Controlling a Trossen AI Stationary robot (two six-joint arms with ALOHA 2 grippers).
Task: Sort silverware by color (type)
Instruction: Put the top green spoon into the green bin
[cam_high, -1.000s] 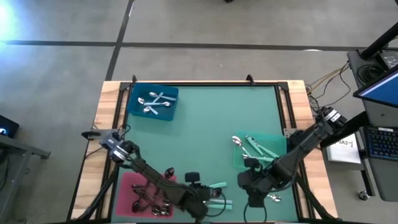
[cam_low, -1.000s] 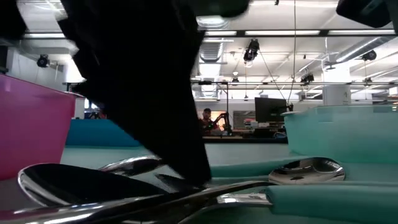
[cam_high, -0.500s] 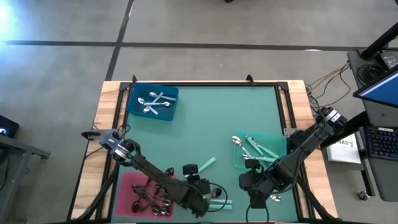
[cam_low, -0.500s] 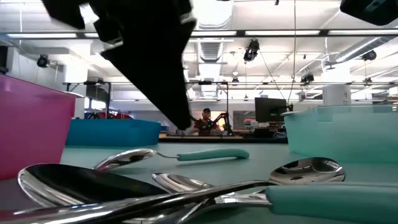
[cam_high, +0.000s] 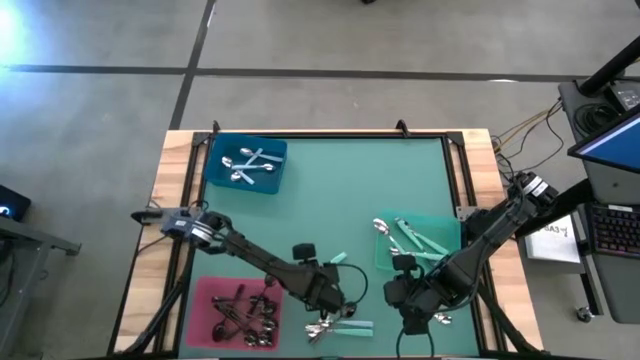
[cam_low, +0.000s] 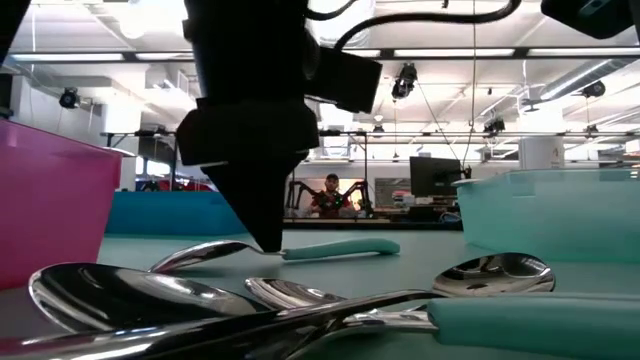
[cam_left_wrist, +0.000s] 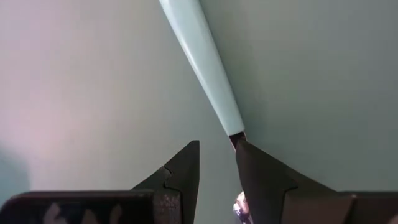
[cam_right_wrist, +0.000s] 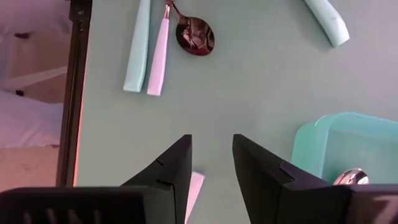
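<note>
The blue tray (cam_high: 246, 165) sits at the far left corner of the counter (cam_high: 330, 200). A few silver spoons (cam_high: 248, 166) lie crossed inside it.

The pink tray (cam_high: 214, 300) is at the near left. It holds a heap of black spoons (cam_high: 243, 318), all tangled.

The green tray (cam_high: 440, 228) is on the right side. Green spoons (cam_high: 408, 234) lie in it, and one shiny bowl pokes over its left rim.

More spoons are loose on the counter, near the front edge between the pink and green trays. One green spoon (cam_high: 334, 261) lies alone a bit farther back, flat on the counter. From table height its handle (cam_low: 340, 248) points right and its bowl (cam_low: 205, 256) points left.

The left gripper (cam_high: 322, 290) is right over that lone spoon. Its fingers (cam_left_wrist: 183, 171) are a little apart, with the thin neck of the spoon (cam_left_wrist: 202, 59) at the tip of one finger. They hold nothing that I can see.

The right gripper (cam_high: 412, 318) hangs low near the front of the counter, beside the green tray. Its fingers (cam_right_wrist: 175, 167) are a little apart too and are empty. Off to the left of them lie two handles side by side (cam_right_wrist: 148, 53) and a spoon bowl (cam_right_wrist: 194, 35).
</note>
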